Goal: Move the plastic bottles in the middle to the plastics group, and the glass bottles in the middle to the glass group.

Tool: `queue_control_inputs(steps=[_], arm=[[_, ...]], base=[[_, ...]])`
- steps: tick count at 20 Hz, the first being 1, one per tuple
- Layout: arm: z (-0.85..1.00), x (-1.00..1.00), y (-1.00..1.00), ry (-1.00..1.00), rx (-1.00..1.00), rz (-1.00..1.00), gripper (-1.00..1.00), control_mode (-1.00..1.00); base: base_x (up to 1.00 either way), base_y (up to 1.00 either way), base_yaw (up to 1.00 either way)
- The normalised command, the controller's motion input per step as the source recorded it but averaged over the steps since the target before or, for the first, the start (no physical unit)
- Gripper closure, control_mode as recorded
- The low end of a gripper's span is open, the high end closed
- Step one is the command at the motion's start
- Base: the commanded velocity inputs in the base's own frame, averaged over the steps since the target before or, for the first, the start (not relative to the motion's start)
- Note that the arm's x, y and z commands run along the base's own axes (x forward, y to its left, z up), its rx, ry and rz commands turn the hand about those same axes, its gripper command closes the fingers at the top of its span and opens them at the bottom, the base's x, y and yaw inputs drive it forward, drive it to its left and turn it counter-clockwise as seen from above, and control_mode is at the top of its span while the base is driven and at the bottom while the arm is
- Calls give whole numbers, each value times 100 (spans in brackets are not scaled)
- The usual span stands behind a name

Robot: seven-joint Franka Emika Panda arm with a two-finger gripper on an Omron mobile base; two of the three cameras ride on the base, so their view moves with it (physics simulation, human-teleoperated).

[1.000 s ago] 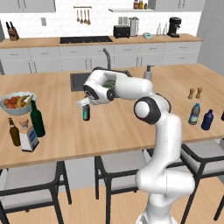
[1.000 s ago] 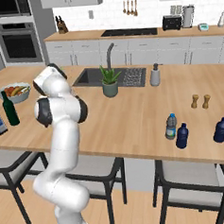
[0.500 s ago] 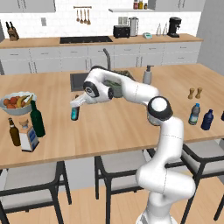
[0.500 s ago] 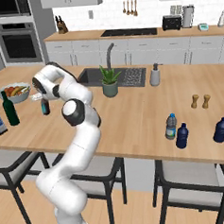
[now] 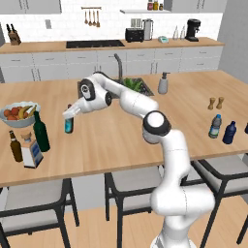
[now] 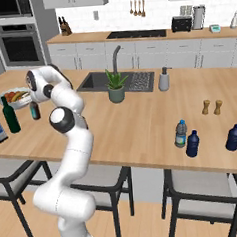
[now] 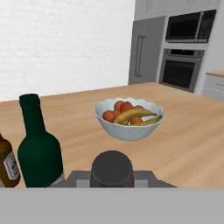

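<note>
Bottle, slim and dark with bluish label (image 5: 69,125), hangs upright in the fingers (image 5: 69,116), which are closed on its neck, its cap (image 7: 111,168) between them. It is above the bench (image 5: 111,140), near the green wine bottle (image 5: 41,131), probably because the glass group stands there.

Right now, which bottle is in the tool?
The slim dark bottle with bluish label, held above the counter by the tool; every other bottle stands on the wood.
</note>
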Motion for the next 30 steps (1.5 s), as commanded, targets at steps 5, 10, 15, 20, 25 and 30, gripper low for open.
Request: queue_control_inputs(steps=[5,10,15,20,25,30], arm=[[2,-44,17,-2,-7,12,100,-100],[13,-65,2,-5,0,11,100,-100],[-2,-59,21,-4,-1,12,100,-100],[-1,-15,9,-7,0,11,100,-100],[15,-7,-11,4,-3,0,100,-100],[6,-15,0,18,-17,0,100,-100]], base=[[0,0,0],[0,0,0],[0,0,0],[0,0,0],[0,0,0],[0,0,0]])
